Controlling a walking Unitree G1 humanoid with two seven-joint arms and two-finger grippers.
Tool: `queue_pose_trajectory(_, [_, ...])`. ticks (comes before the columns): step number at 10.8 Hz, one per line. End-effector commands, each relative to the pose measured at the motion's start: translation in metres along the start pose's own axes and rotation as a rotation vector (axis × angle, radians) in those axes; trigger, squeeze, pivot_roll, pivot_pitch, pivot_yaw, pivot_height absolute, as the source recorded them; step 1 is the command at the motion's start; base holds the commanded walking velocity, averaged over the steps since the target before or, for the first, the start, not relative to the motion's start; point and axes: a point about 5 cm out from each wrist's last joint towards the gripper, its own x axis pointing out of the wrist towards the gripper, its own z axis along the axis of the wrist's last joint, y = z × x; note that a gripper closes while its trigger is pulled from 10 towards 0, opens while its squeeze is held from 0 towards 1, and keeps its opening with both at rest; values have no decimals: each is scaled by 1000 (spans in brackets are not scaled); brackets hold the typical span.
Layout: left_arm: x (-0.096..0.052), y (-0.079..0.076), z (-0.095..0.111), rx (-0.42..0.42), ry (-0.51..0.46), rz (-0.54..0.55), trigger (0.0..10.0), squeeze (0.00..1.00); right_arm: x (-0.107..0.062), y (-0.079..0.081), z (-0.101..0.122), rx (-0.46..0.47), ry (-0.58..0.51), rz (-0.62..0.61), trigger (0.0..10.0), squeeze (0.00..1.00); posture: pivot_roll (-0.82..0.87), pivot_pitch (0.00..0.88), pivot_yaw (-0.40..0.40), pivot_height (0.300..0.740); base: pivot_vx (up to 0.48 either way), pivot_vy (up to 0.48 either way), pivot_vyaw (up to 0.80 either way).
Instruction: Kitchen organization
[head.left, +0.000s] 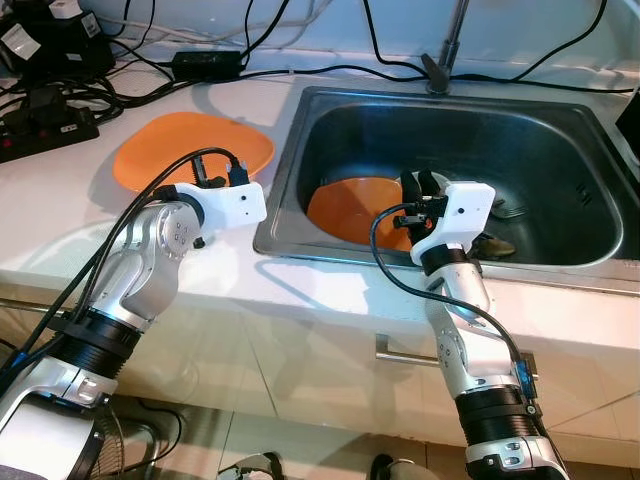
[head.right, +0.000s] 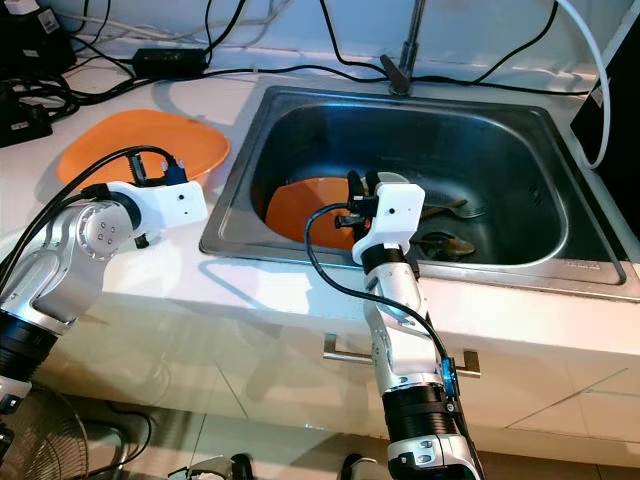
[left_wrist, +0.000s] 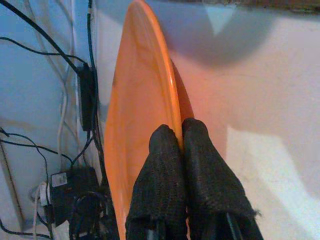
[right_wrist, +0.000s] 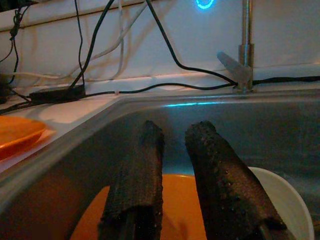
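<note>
An orange plate (head.left: 190, 145) is held just above the white counter left of the sink. My left gripper (left_wrist: 179, 131) is shut on this plate's near rim, one finger on each side of the edge. A second orange plate (head.left: 350, 205) lies in the steel sink (head.left: 275, 235), with a white bowl (right_wrist: 282, 202) beside it. My right gripper (right_wrist: 175, 135) hangs inside the sink just above that plate, open with nothing between its fingers (right_wrist: 137, 165).
Spoons (head.left: 500, 212) and a dark item (head.left: 495, 245) lie on the sink floor to the right. A faucet (head.left: 440, 60) stands behind the sink. A power strip and tangled cables (head.left: 45, 125) crowd the counter's back left. Below is a cabinet handle (head.left: 400, 355).
</note>
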Motion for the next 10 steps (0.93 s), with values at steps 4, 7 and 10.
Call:
queue_pose_trajectory(4, [-3,32,28,133,-130,303,10000,0,-4,-3,-11,17,53,-14,10000,0,62,93,25,740,0,0,0])
queue_pose_trajectory(7, [-6,26,57,120,-286,338,10000,0,1,-4,-7,40,42,-24,10000,0,59,83,23,740,0,0,0])
queue_pose_trajectory(10, [-14,20,87,121,-503,356,10000,0,17,-10,16,158,-2,-50,10000,1000,58,68,24,740,0,0,0])
